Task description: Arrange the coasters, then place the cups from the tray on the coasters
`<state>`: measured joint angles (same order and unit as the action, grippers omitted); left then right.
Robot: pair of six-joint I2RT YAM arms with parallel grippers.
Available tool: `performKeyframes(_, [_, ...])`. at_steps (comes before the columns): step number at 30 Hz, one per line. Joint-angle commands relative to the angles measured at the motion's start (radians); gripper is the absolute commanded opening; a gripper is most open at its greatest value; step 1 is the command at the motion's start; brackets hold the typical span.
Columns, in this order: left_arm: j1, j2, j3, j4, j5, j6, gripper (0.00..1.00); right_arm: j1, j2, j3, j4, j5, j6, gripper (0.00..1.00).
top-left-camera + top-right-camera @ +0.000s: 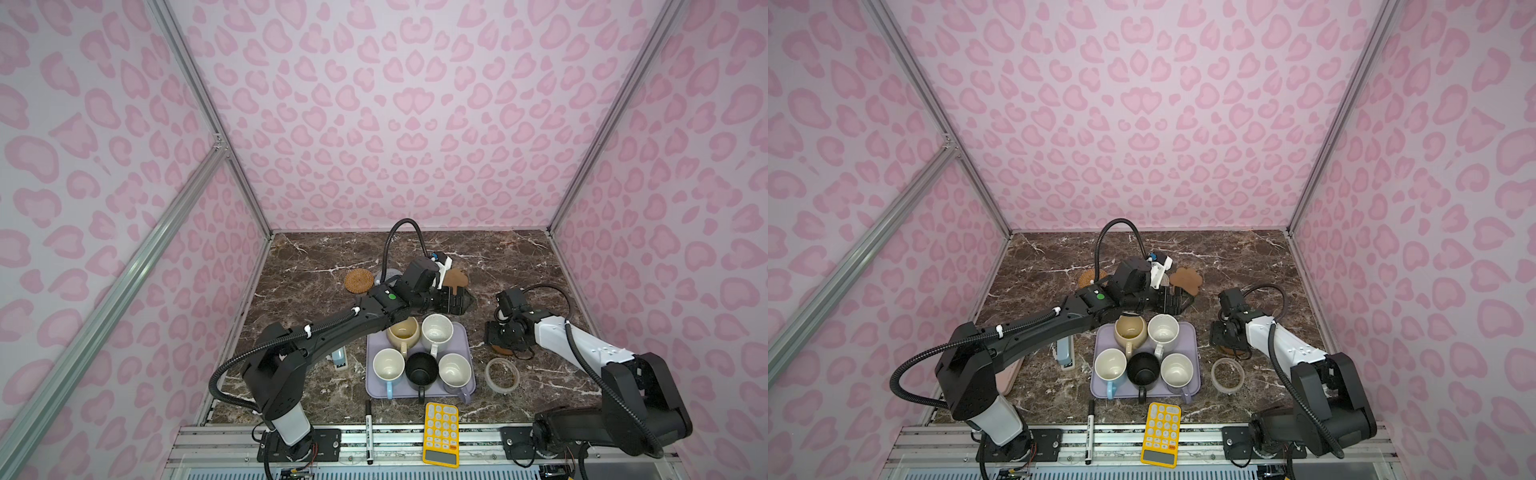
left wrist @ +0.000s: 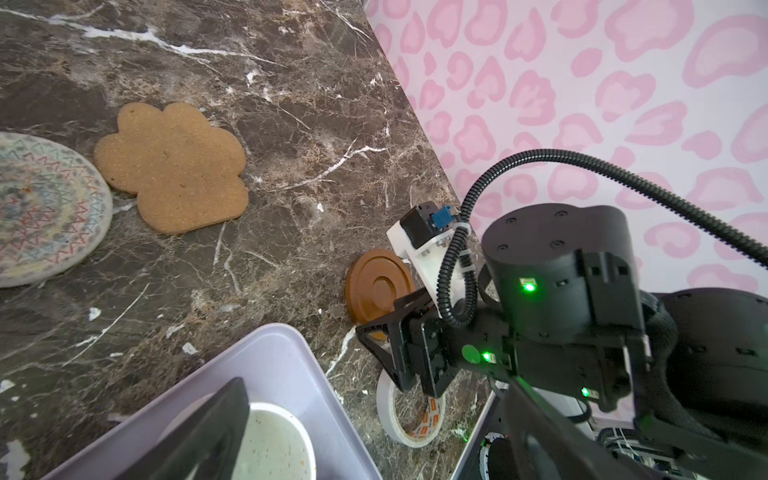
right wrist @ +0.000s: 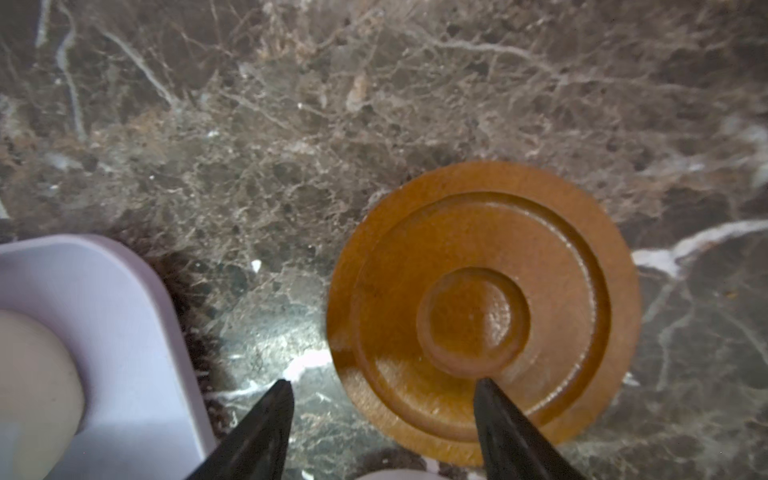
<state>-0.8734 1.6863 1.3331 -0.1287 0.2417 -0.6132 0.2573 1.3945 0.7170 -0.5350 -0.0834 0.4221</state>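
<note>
Five cups stand on the lavender tray [image 1: 462,332]: beige-yellow [image 1: 402,332], white speckled [image 1: 436,330], light blue [image 1: 388,365], black [image 1: 422,370] and lavender [image 1: 455,370]. Behind the tray lie the orange-tan coaster [image 1: 359,280], the brown flower coaster [image 1: 457,276] and, in the left wrist view, a cream woven coaster [image 2: 41,208]. My left gripper [image 1: 457,301] hovers open and empty between the tray and the flower coaster. My right gripper [image 3: 382,380] is low over the amber disc coaster [image 3: 482,311], right of the tray. Its jaws are apart, one finger [image 3: 503,415] over the disc, the other beside it.
A tape ring [image 1: 502,375] lies just in front of the amber disc. A yellow calculator [image 1: 441,432] and a black marker [image 1: 368,432] sit at the front edge. A small blue-white object [image 1: 340,357] is left of the tray. Pink walls enclose three sides.
</note>
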Motion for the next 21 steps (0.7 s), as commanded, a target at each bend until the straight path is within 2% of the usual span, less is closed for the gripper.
performKeyframes(1, [-0.002,0.004,0.006,-0.002,-0.038,0.011,0.97,-0.001,0.031,0.002,0.041,-0.005,-0.021,0.69])
performKeyframes(7, [-0.001,-0.004,0.005,-0.023,-0.085,0.022,0.97,-0.01,0.079,0.015,0.051,0.001,-0.032,0.66])
performKeyframes(17, [0.004,0.018,0.036,-0.025,-0.1,0.023,0.97,-0.023,0.176,0.069,0.07,0.005,-0.042,0.52])
performKeyframes(21, [0.008,0.023,0.036,-0.017,-0.108,0.021,0.97,-0.023,0.221,0.107,0.076,0.01,-0.039,0.5])
